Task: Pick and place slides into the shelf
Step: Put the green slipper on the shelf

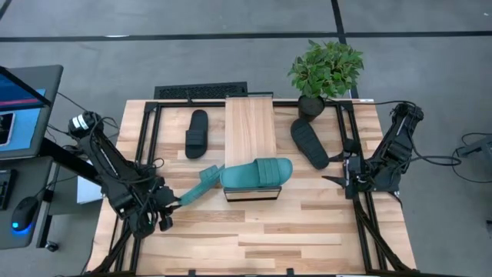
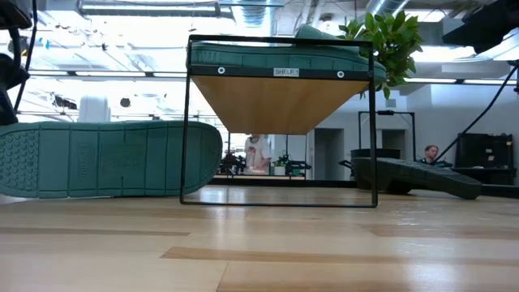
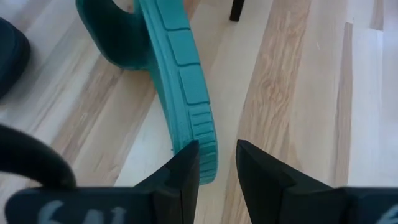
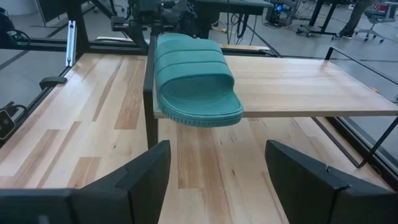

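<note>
a: starting with the biggest thing, the table (image 1: pixel 307 231) carries the shelf (image 1: pixel 250 123), a long light-wood top whose long axis runs from the near edge toward the far side, where a potted plant (image 1: pixel 326 71) stands.

b: and the slides?

a: one teal slide (image 1: pixel 257 172) lies strap-up across the shelf's near end, its long axis crosswise to the shelf, one end overhanging the shelf's edge on the right arm's side. the second teal slide (image 1: pixel 201 185) is off the shelf, just beside its near left corner, tipped on its edge with its sole showing in the low view, its long axis slanting from the left gripper up toward the shelf.

b: the black ones?

a: one black slide (image 1: pixel 197 133) lies on the table left of the shelf, long axis roughly parallel to it. the other black slide (image 1: pixel 309 142) lies on the right, angled, one end near the plant's pot.

b: the pincers?

a: the left gripper (image 3: pixel 217 165) is at the end of the tipped teal slide's sole, not pinching it, its fingers (image 3: pixel 186 171) narrowly parted. the right gripper (image 4: pixel 214 171) hangs right of the shelf, pointing at the shelved teal slide, fingers spread wide, holding and touching nothing.
</note>
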